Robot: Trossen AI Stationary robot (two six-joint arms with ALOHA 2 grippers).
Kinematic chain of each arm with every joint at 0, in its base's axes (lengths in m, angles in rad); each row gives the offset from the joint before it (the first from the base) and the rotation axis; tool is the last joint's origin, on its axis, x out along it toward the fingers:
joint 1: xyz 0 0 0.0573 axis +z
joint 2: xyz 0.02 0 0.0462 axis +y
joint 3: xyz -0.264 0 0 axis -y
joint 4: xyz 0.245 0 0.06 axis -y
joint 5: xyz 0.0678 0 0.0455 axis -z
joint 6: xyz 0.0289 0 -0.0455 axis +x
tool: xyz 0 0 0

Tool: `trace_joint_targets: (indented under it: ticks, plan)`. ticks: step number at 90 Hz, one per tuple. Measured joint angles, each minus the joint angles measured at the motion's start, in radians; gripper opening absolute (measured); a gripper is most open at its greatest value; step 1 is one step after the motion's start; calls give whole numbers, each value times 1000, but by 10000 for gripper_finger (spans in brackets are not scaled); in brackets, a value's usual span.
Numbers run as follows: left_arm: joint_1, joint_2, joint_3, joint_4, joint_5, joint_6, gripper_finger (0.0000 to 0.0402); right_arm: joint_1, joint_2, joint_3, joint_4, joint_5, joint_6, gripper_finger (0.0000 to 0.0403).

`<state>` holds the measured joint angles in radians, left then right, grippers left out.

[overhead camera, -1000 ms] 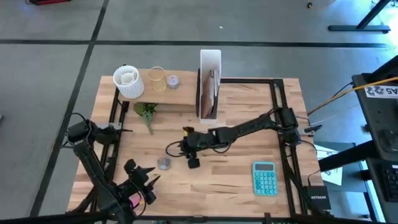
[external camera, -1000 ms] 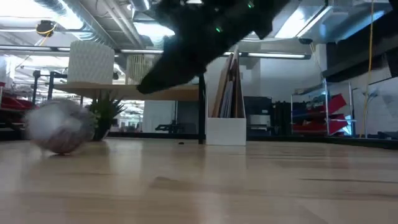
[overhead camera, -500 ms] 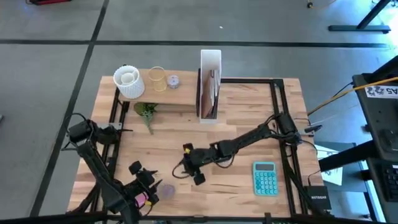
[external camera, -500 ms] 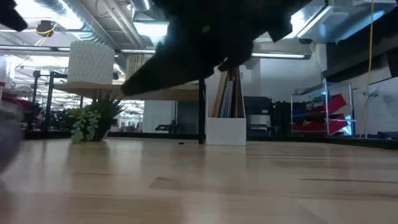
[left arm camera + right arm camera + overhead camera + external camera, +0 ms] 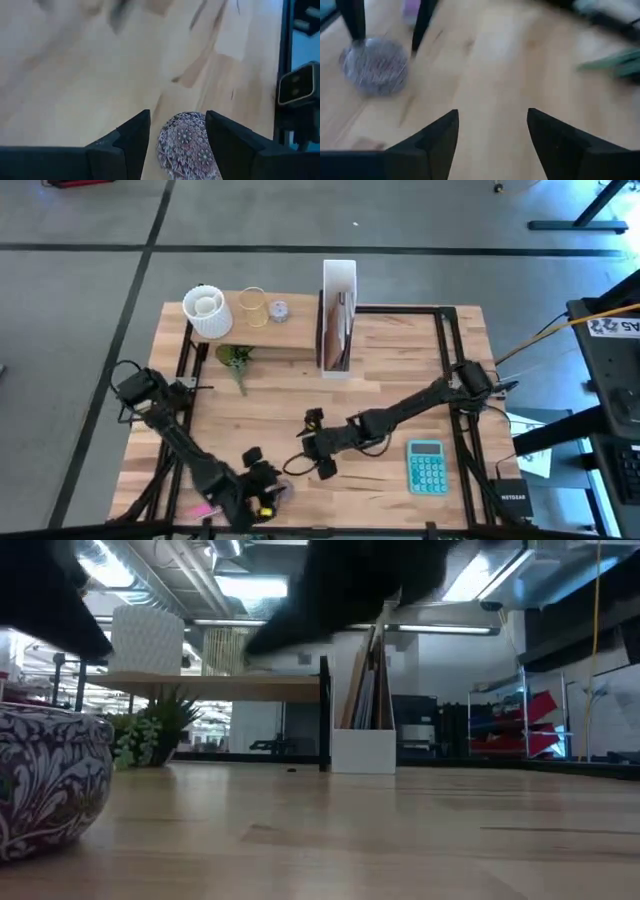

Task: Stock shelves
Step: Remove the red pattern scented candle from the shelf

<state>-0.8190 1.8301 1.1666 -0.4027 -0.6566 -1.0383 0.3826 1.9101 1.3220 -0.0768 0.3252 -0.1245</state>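
Two grippers converge on a patterned bowl [image 5: 186, 145] at the table's six o'clock edge: left gripper [image 5: 176, 142] spread around it, right gripper [image 5: 492, 140] empty and open, shelf [image 5: 262, 330] at eleven o'clock awaiting stock.

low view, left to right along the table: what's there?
patterned bowl → small green plant → white textured pot up on the wood shelf → white file box
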Motion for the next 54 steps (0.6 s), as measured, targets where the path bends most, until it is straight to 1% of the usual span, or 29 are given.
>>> trace_joint_targets:
  ticks: [6, 12, 20, 26, 33, 39, 46, 54]
  plan:
    - [35, 0, 0, 9, 45, 59, 175, 26, -68, 2, -42, 106, -37, 209]
    - [63, 0, 0, 38, 84, 136, 175, 51, -120, 2, -93, 190, -60, 203]
    - [94, 0, 0, 91, 169, 206, 175, 82, -173, 1, -171, 266, -61, 197]
    - [110, 0, 0, 140, 250, 221, 175, 105, -200, 1, -216, 308, -36, 194]
    - [119, 0, 0, 171, 306, 241, 175, 127, -207, 1, -258, 336, -7, 193]
    - [123, 0, 0, 168, 335, 256, 175, 141, -204, -6, -266, 337, 10, 193]
    - [126, 0, 0, 150, 388, 255, 175, 144, -204, -37, -234, 337, 13, 193]
    - [127, 0, 0, 100, 446, 217, 175, 141, -204, -81, -196, 338, 14, 193]
